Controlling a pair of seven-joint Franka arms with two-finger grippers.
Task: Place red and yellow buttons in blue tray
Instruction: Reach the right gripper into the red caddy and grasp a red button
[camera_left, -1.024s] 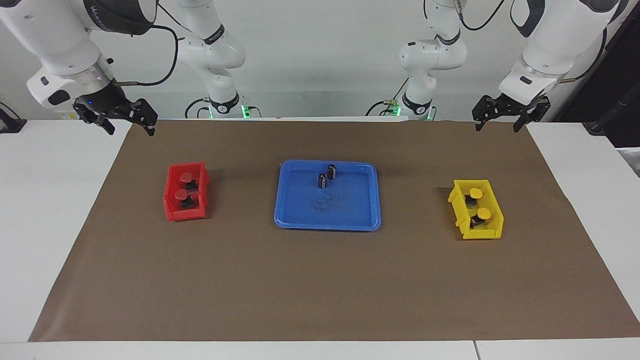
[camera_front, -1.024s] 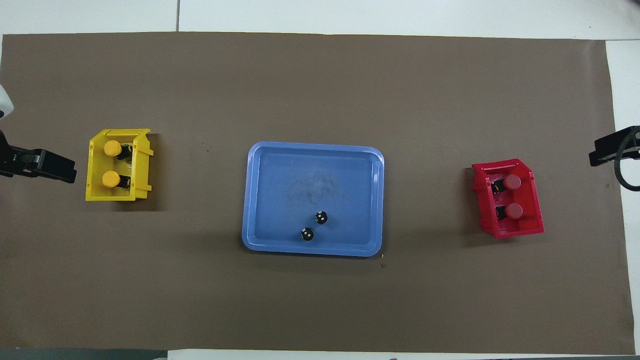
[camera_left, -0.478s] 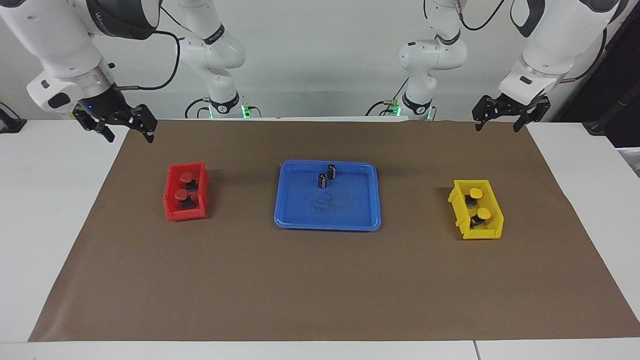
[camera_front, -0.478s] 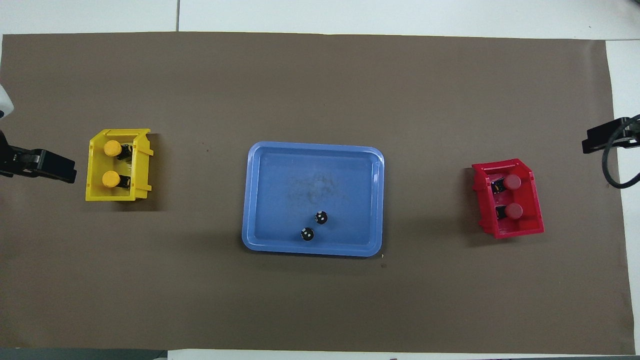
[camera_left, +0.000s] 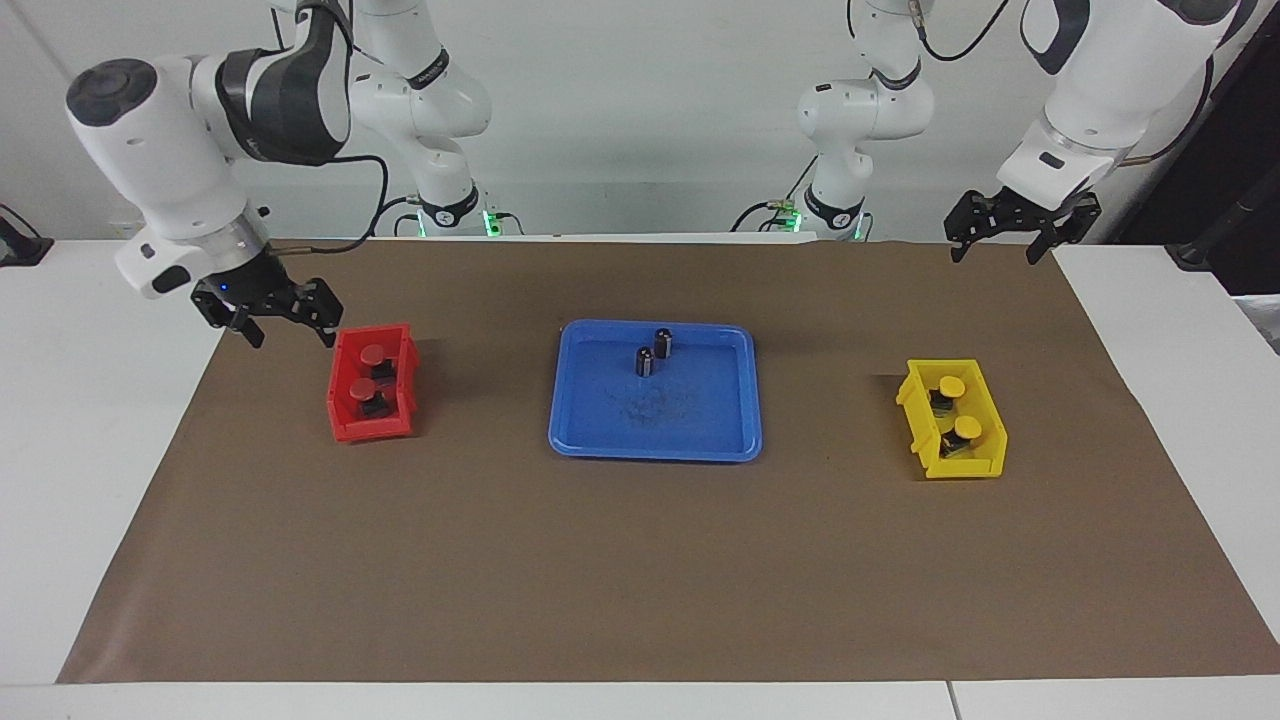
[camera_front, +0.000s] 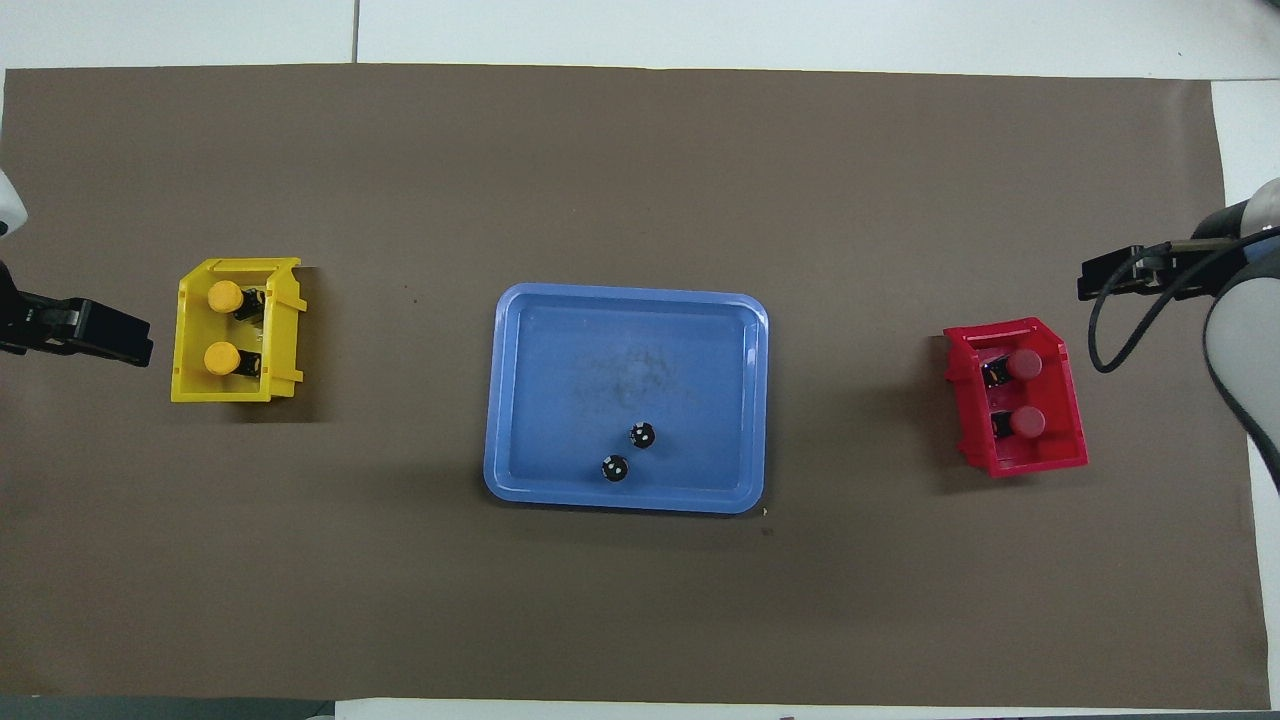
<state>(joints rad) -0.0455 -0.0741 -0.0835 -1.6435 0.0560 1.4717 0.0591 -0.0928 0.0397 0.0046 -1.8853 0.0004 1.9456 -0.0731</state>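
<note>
The right pincer (camera_left: 284, 324) has come down and inward from the table's corner over the past second; it hangs just beside the red bin (camera_left: 345, 428), fingers apart, holding nothing. Directly past its tips, inside that bin, sit the two red buttons (camera_left: 372, 354). Further along from it lies the blue tray (camera_left: 655, 450), which carries only two black cylinders (camera_left: 654, 352). Furthest off, the two yellow buttons (camera_left: 951, 386) sit in the yellow bin (camera_left: 960, 465). The left pincer (camera_left: 1010, 228) waits there above the mat's edge, fingers apart, empty. We judge the first red pickup is starting; no button is in the tray yet.
</note>
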